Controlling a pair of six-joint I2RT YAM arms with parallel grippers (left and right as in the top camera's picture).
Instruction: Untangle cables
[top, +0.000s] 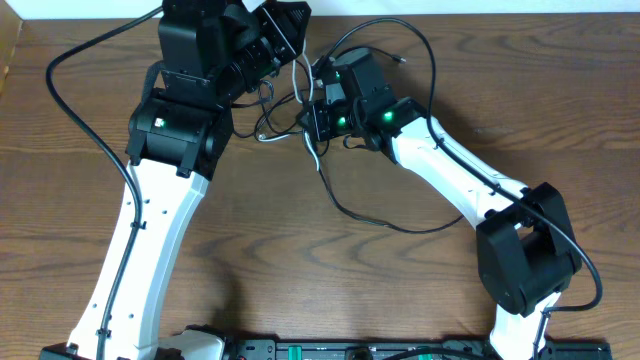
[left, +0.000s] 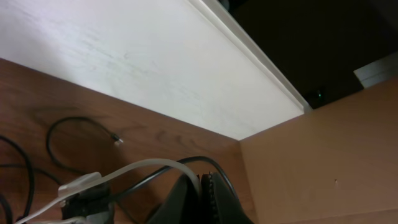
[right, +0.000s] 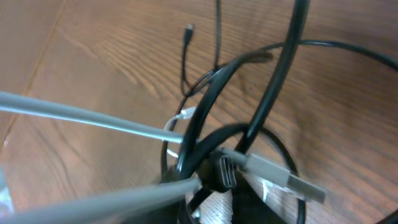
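Observation:
The cables lie tangled at the far middle of the wooden table. A black cable (top: 385, 224) loops toward the front and another loops to the far right. The white cable (top: 316, 157) runs through the knot. My left gripper (top: 287, 48) is raised at the back; in the left wrist view it (left: 200, 186) is shut on the white cable (left: 143, 165). My right gripper (top: 318, 115) sits in the knot. In the right wrist view the white cable (right: 93, 116), the black cables (right: 273, 93) and a grey plug (right: 283, 178) converge at its jaws (right: 208, 186), which are still closing on them.
A thick black arm wire (top: 62, 98) curves along the far left. A white board (left: 137, 68) and a tan cardboard wall (left: 323, 162) stand behind the table. A small loose plug end (left: 117, 141) lies on the wood, and it also shows in the right wrist view (right: 188, 28).

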